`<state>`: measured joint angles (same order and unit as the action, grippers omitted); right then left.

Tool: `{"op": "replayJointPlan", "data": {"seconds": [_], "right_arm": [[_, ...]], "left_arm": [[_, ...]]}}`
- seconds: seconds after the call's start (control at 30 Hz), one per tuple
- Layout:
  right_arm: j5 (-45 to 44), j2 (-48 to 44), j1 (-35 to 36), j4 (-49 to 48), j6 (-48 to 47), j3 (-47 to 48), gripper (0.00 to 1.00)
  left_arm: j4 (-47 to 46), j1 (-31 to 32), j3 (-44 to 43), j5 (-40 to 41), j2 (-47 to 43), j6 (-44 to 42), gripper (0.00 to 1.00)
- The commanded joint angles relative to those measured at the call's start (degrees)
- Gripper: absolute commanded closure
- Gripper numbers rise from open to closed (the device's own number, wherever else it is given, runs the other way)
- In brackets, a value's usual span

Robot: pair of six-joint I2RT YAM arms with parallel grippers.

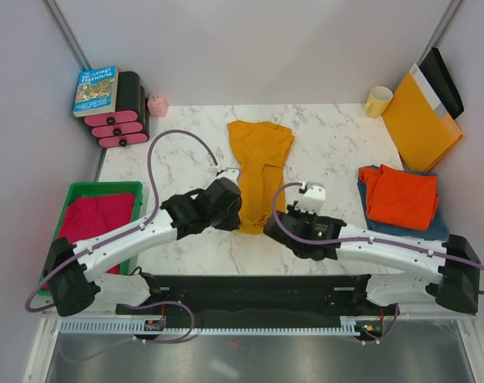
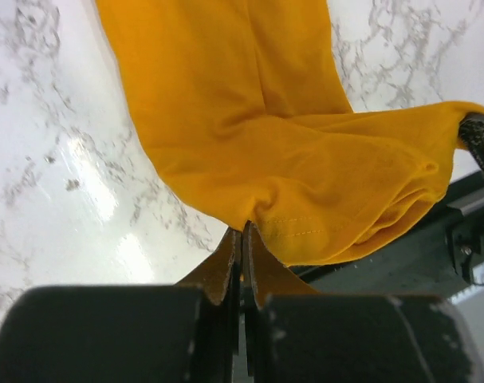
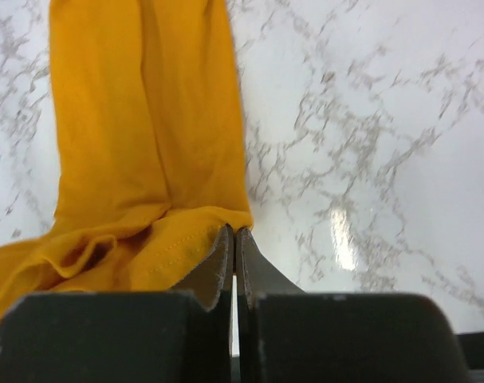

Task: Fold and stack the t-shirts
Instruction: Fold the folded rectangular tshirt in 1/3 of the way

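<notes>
Clamped shut before the lens, my left claw (image 2: 243, 230) and right claw (image 3: 232, 233) each pinch a near corner of the mustard t-shirt (image 1: 260, 159) lying along the middle of the table (image 1: 329, 152), I judge to fold its hem over, then stack it on the orange shirt (image 1: 401, 195) atop the blue shirt (image 1: 437, 231) at right.

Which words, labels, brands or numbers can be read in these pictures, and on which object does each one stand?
On the book at the far left corner: several lines of lettering on the cover, too small and blurred to read.
On the mustard-yellow t-shirt, the orange-red t-shirt, the mug and the envelope: no lettering visible.
No other text can be read in any view.
</notes>
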<state>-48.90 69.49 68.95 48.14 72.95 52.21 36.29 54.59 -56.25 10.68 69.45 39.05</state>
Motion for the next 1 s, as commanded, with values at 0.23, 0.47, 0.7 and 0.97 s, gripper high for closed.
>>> {"op": "replayJointPlan", "data": {"seconds": [0.23,0.47,0.7,0.97], "right_arm": [[6.8,13.6,-21.7,-22.2,-30.8,10.9,1.00],[10.3,24.8,-26.1,-26.0,-37.1,18.8,1.00],[14.0,31.3,-30.2,-27.9,-38.5,22.4,1.00],[16.7,36.6,-34.0,-29.2,-39.3,24.8,1.00]], "left_arm": [[-4.9,-13.2,-12.7,3.1,14.7,-10.9,0.98],[-6.5,-17.3,-19.1,-0.3,23.7,-13.4,0.98],[-6.4,-19.8,-27.2,-1.8,31.9,-15.2,0.98],[-5.4,-21.8,-34.0,-3.5,39.5,-16.1,0.98]]}}
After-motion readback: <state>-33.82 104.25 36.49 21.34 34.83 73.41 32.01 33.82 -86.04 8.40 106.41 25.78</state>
